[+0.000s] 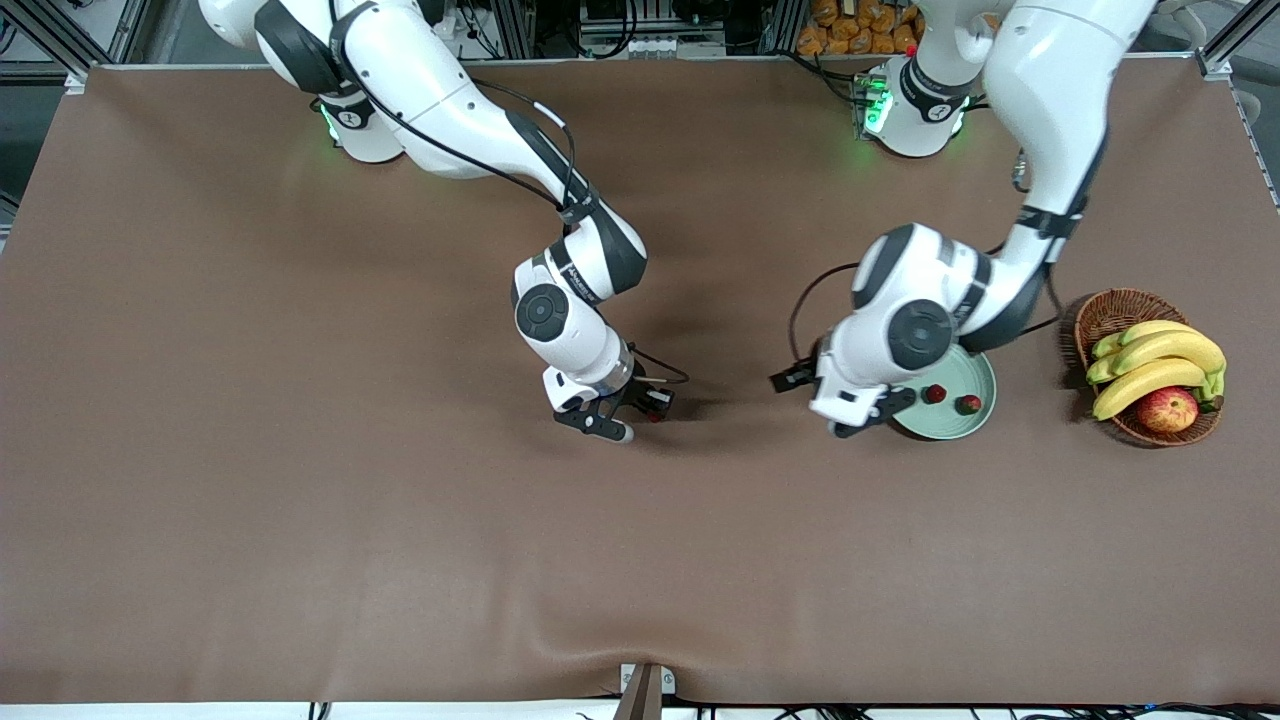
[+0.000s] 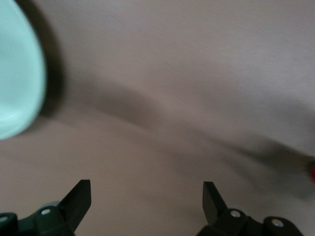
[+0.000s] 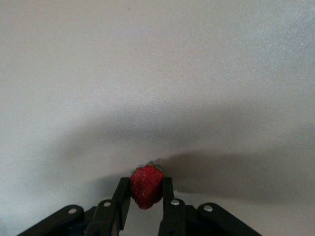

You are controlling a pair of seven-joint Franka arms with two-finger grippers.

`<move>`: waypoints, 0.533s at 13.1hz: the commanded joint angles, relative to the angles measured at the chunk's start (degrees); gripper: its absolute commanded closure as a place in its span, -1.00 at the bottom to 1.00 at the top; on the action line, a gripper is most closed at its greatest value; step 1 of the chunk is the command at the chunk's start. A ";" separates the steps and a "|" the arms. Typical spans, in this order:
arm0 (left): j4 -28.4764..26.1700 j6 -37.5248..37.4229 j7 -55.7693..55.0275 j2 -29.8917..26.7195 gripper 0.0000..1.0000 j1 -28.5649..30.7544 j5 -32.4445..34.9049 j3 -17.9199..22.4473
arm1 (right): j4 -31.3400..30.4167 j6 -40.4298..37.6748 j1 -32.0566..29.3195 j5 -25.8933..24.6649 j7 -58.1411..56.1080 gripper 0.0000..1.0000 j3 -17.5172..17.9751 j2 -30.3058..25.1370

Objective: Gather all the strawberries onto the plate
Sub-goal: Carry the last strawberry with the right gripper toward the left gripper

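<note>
Now, right gripper (image 3: 146, 195) jaws clenched on a seeded strawberry (image 3: 145, 187) — left gripper (image 2: 146, 196) jaws released, empty.

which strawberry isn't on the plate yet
The strawberry clamped in the right end effector, over bare table; the other two lie on the plate.

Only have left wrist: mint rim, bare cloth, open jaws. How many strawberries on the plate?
Observer: Two strawberries lie on the plate, beside the left gripper.
Operator: And the third one?
Observer: The third strawberry is in the right gripper, jaws shut on it.
Operator: Where is that?
Observer: Low over the bare table, toward the right arm's end from the plate.
</note>
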 commanded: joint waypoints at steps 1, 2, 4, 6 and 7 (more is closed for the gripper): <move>1.61 5.49 -5.65 2.70 -1.00 -3.02 -1.17 0.06 | 1.78 -0.63 0.22 1.28 0.43 -0.32 -0.78 0.12; 2.83 7.34 -7.76 3.67 -1.00 -4.25 -1.17 0.15 | 1.61 -1.16 -0.39 1.37 0.26 -0.67 -0.78 -1.10; 6.16 7.71 -10.76 5.69 -1.00 -6.54 -1.08 0.15 | 0.64 -6.75 -3.37 1.19 -0.09 -0.90 -0.78 -4.35; 8.46 7.80 -12.43 7.45 -1.00 -7.16 -1.08 0.15 | 0.46 -14.49 -7.32 0.32 -0.10 -1.00 -0.87 -8.13; 9.68 8.49 -13.92 8.50 -1.00 -8.21 -1.08 0.15 | -0.49 -17.13 -9.52 -0.03 -0.18 -1.00 -0.87 -10.23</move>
